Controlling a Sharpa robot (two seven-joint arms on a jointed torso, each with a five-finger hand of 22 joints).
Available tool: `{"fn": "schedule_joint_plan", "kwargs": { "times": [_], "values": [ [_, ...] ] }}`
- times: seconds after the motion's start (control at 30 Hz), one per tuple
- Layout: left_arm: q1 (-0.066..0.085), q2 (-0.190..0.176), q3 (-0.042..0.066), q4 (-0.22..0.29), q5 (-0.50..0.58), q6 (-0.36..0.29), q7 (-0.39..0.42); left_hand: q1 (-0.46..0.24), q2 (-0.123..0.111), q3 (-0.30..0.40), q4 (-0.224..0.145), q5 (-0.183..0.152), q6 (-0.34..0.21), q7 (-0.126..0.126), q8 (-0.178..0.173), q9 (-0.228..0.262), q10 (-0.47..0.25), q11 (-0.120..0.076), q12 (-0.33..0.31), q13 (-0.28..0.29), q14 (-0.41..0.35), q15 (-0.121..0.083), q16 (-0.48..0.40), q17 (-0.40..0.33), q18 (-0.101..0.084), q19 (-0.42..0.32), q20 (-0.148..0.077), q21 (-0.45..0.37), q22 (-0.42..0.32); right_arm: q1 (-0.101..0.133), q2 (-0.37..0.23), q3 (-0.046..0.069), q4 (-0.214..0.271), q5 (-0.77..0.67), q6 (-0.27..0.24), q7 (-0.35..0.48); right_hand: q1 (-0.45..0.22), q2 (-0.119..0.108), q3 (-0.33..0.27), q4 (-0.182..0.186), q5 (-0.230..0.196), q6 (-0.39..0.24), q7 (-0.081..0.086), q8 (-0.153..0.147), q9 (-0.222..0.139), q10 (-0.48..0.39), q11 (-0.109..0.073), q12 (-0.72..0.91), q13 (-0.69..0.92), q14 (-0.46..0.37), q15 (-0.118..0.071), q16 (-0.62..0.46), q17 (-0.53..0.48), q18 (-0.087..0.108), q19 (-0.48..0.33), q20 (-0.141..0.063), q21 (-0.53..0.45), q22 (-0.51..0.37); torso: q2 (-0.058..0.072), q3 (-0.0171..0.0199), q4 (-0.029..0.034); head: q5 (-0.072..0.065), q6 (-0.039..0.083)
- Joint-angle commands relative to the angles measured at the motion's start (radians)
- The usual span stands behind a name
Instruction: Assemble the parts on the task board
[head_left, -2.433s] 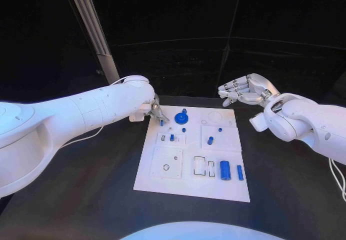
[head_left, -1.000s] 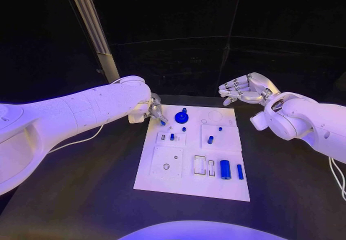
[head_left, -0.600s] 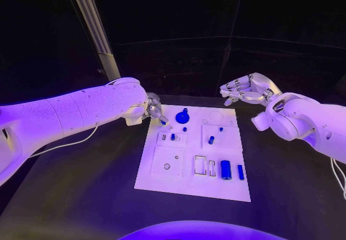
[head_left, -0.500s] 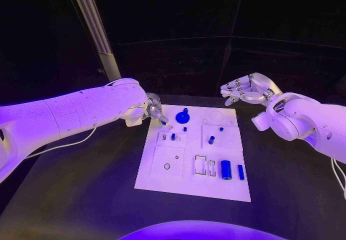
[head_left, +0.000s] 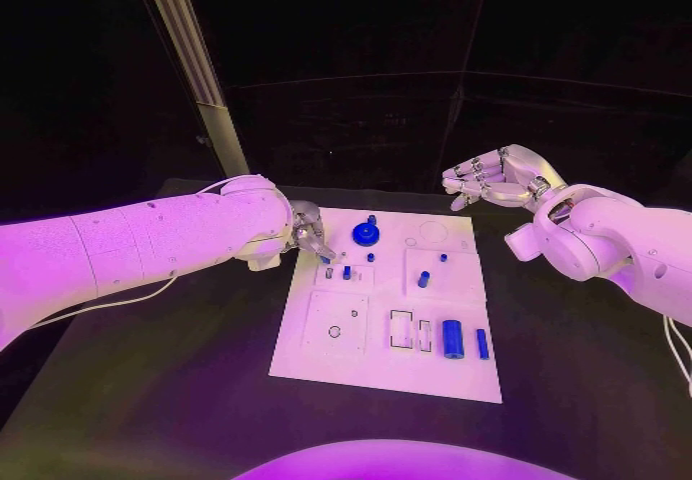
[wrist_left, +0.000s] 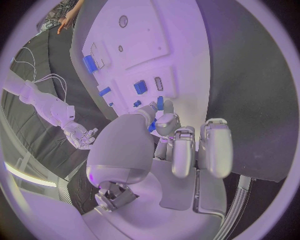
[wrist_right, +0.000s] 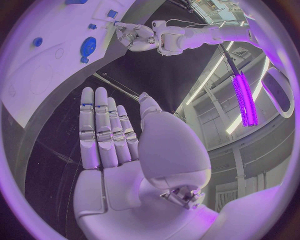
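So we've got the left hand (head_left: 307, 232) down at the far left corner of the task board (head_left: 353, 365), fingers bunched together with what looks like a small blue part (wrist_left: 152, 125) pinched at the tips. The left wrist cam shows a bit of blue between thumb and fingertip, but tbh it's mostly hidden, so that's a guess on our end. The right hand (head_left: 493, 177) hovers off the board's far right corner, well apart from every part, fingers stretched out flat side by side and holding nothing; the right wrist cam makes that obvious. Just beside the left fingertips sits the round blue knob (head_left: 366, 234), and a few tiny blue pegs (head_left: 346, 271) stand a bit nearer the robot from there. The fat blue cylinder (head_left: 453, 339) lies well away from both hands, on the board's near right part. Handling-wise, imo these bits are hard plastic, light, stiff and kinda slick, so we'd take them by the sides w/ fingertips and go gentle on squeeze or they'll pop out. The head cam gives the whole layout, while the left wrist cam gives the fingertip closeup the arm blocks from above.
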Motion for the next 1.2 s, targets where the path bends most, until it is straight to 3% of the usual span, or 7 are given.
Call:
{"fn": "schedule_joint_plan", "kwargs": {
  "times": [0.03,0.43,1.2],
  "values": [
    [-0.002,-0.004,0.000,0.014,-0.040,-0.033,-0.008,0.001,-0.007,0.101,-0.093,-0.001,0.003,-0.004,0.007,0.001,0.006,-0.001,0.005,0.001,0.106,-0.007,0.006,0.263,-0.003,0.031,-0.008,0.003,0.075,0.002,0.001,0.001,0.000,0.002,0.008,0.009,0.001,0.013,-0.005,-0.001,0.004,-0.006,0.001,0.002,0.001,-0.009,-0.001,0.006,0.002,-0.001,0.008,-0.002,-0.001,0.006,0.007,0.001,-0.004,-0.001,0.001,0.0007,-0.0016,0.002,-0.002],
    [-0.016,-0.007,-0.002,0.037,-0.047,-0.026,-0.027,0.000,-0.008,0.104,-0.093,-0.001,0.003,-0.004,0.007,0.001,0.008,-0.001,0.006,0.003,0.106,-0.007,0.006,0.263,-0.003,0.032,-0.008,0.004,0.075,0.002,0.002,0.001,-0.002,0.011,0.014,0.008,0.000,0.013,-0.005,-0.001,0.004,-0.006,0.001,0.002,0.001,-0.009,-0.001,0.006,0.002,-0.001,0.008,-0.002,-0.002,0.005,0.007,0.001,-0.005,-0.001,0.001,0.0017,-0.0023,0.001,-0.007],
    [-0.018,-0.016,-0.003,0.066,-0.061,0.028,-0.053,-0.004,-0.019,0.119,-0.099,-0.001,0.005,-0.005,0.010,0.002,0.011,-0.002,0.006,0.002,0.106,-0.007,0.006,0.263,-0.004,0.033,-0.009,0.004,0.077,0.002,0.004,0.000,-0.008,0.020,0.025,0.001,-0.002,0.014,-0.008,0.000,0.004,-0.007,0.001,0.002,0.001,-0.010,-0.001,0.006,0.002,-0.002,0.008,-0.003,-0.002,0.005,0.007,0.001,-0.006,-0.002,0.001,0.0013,-0.0018,0.001,-0.011]
  ]
}}
